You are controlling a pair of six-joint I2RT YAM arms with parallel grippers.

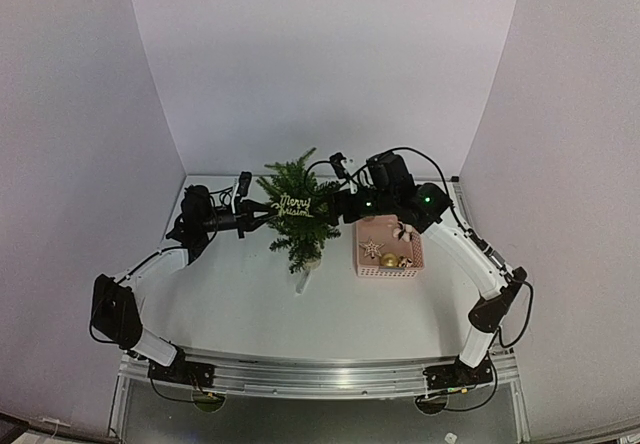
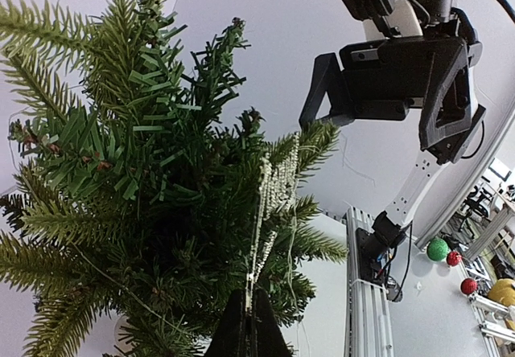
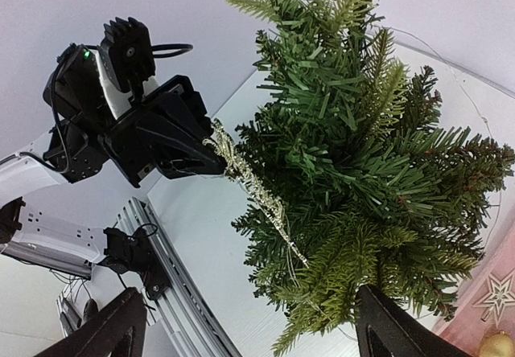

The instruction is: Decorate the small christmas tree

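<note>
On table (image 1: 230, 304), middle: tree (image 1: 300, 226), upright on pale pot (image 1: 309, 261), just left of pink basket (image 1: 390, 267), between the two grippers.

Left gripper (image 1: 264, 216): clamped tight on the left end of a gold glitter sign (image 1: 294, 205). Reaches in from the tree's left, level with the upper branches. Holds sign across the tree's front, "Merry" readable from above. From the left wrist, sign seen edge-on as a thin beaded strip rising out of the fingertips (image 2: 241, 333) into the needles.

Right gripper (image 1: 338, 204): spread wide, holding nothing. Hovers at the tree's right side, just beside the sign's right end; touching or not, cannot tell. From its own wrist camera, both fingers (image 3: 121, 329) far apart at the bottom edge, lower branches between them.

In basket: pale star (image 1: 371, 248), gold ball (image 1: 389, 260), plus another small decoration too small to make out.
</note>
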